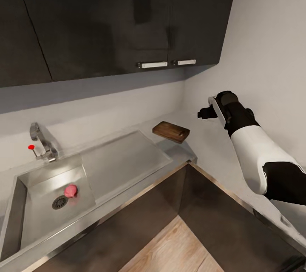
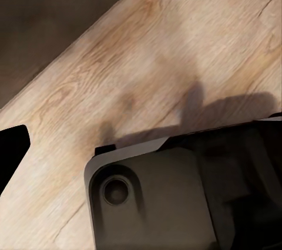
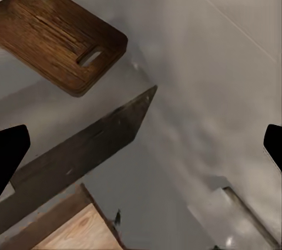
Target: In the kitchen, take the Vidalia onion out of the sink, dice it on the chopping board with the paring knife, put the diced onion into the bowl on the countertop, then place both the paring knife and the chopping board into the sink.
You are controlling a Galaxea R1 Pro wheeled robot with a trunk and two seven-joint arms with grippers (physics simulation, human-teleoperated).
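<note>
At the left, the small pinkish-red Vidalia onion (image 1: 71,190) lies in the stainless steel sink (image 1: 40,212), touching its round drain. The dark brown wooden chopping board (image 1: 171,131) rests on the glossy grey countertop (image 1: 204,144) farther right. The right gripper (image 3: 141,144), fingertips wide apart, hovers empty near the board. Whether the left gripper is open cannot be told.

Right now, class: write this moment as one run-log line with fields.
onion: in sink, beside drain | chopping board: on countertop, bare | right gripper: raised near board, jaws apart, empty | left gripper: state unclear
</note>
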